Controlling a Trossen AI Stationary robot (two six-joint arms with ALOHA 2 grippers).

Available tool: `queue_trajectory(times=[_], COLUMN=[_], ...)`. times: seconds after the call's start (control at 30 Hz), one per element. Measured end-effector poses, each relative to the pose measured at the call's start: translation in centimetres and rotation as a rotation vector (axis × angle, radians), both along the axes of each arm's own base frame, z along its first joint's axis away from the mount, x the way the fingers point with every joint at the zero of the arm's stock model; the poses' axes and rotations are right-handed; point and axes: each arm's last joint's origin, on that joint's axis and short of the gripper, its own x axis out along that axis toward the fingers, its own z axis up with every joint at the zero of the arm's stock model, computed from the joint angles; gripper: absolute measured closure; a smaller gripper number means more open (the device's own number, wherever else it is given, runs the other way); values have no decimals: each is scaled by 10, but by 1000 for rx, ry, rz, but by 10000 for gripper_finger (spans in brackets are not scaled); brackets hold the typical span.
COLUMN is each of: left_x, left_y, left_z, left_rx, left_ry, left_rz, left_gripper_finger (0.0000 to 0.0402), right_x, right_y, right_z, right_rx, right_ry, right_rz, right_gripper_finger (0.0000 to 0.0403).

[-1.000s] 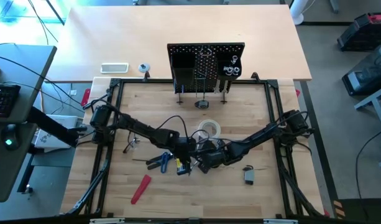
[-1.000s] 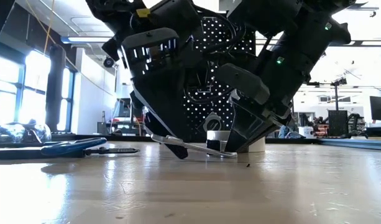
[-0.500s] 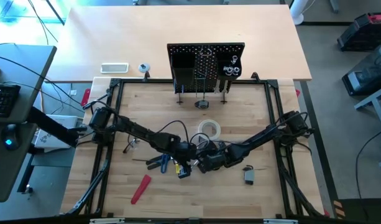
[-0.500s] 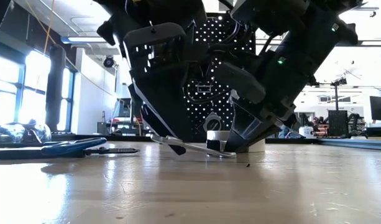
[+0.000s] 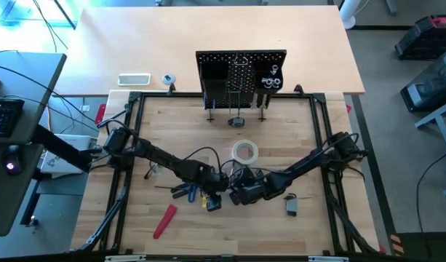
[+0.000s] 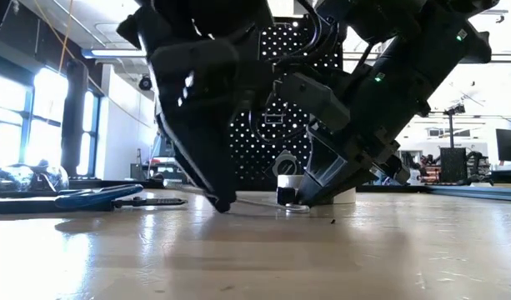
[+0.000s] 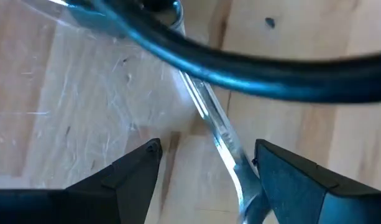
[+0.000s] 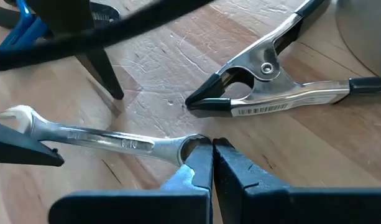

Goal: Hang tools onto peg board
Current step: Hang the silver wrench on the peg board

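Low view: we are looking level across the wooden table (image 6: 255, 258), where both dark arms are coming down from above and meeting at the middle.
Left gripper (image 7: 206, 155): we are seeing its two fingers (image 7: 131, 171) standing wide apart, straddling the shaft of a silver wrench (image 7: 218, 134) that is tilted, its open end raised off the wood; the fingers are not pressing on it.
Right gripper (image 8: 212, 163): we are seeing its jaws pressed fully together, their tips sitting at the ring end of the same wrench; they are pinching the ring.
Silver spring clamp (image 8: 271, 84): we are finding it lying on the table just beyond the wrench, black tips pointing toward the left arm.
Blue-handled pliers (image 6: 105, 197): we are seeing them lying flat near the left arm, apart from both grippers.
Red-handled tool (image 5: 164, 220): we are seeing it lying near the table's front edge, well clear of the arms.
Small tape measure (image 5: 291, 205): we are seeing it resting beside the right arm.
White tape roll (image 5: 245, 151): we are seeing it lying flat between the grippers and the board.
Peg board (image 5: 241, 73): we are seeing it standing upright at the far edge of the table, well apart from the wrench.
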Motion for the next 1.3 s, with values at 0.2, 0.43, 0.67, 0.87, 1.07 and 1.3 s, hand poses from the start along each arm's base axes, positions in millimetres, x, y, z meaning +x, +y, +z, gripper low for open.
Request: queue_trajectory(times=[0.2, 0.43, 0.67, 0.87, 1.07, 1.3], left_x=[-5, -12, -16, -16, -17, -21], left_y=[-6, -5, -5, -5, -5, -5], left_z=[-6, -8, -10, -11, -7, -3], left_rx=[79, 116, 138, 157, 168, 167], left_ry=[43, 105, 139, 135, 128, 137], left_rz=[5, 5, -58, -136, -218, -289], left_gripper_finger=[145, 203, 299, 299, 299, 299], right_x=[0, 1, 0, 0, 0, 2], right_y=[0, 0, -1, 0, 3, 8], right_z=[0, 1, 0, 1, 1, 3], right_rx=[2, 0, -34, -39, -54, -75], right_ry=[-8, -13, -14, -17, -25, -53], right_rz=[-11, -13, -20, -12, 18, 72], right_gripper_finger=[403, 403, 403, 403, 403, 402])
